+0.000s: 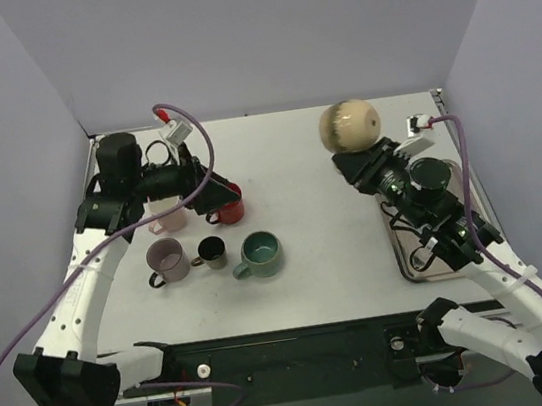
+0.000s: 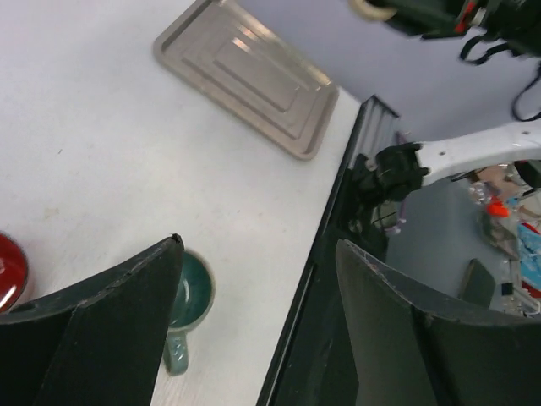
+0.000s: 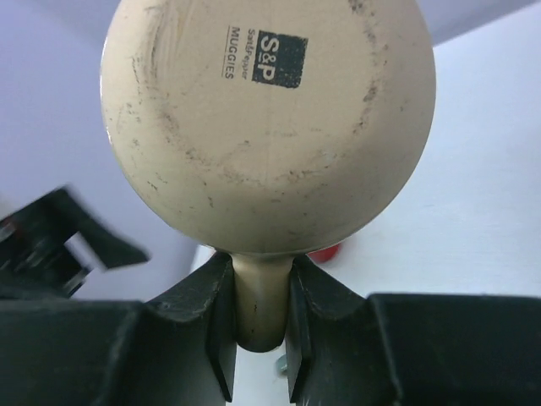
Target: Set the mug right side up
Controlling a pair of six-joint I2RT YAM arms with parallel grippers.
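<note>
**cream mug held aloft by its handle, base showing**

top external: cream mug (image 1: 349, 124) is in the air at far right, above the table (image 1: 329, 255), clamped by the right gripper (image 1: 358, 158).

left wrist: left gripper (image 2: 259, 245) spread wide, empty.

right wrist: jaws pinch the handle (image 3: 260, 296). glazed ceramic, judged heavy, slick and breakable. it may swivel in this narrow hold.

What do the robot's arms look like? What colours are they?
The left arm and right arm match: white lower links, chunky black joints and black upper parts. A purple cable trails along each. The jaws are black and wedge-shaped, with a small white connector near each wrist.
</note>
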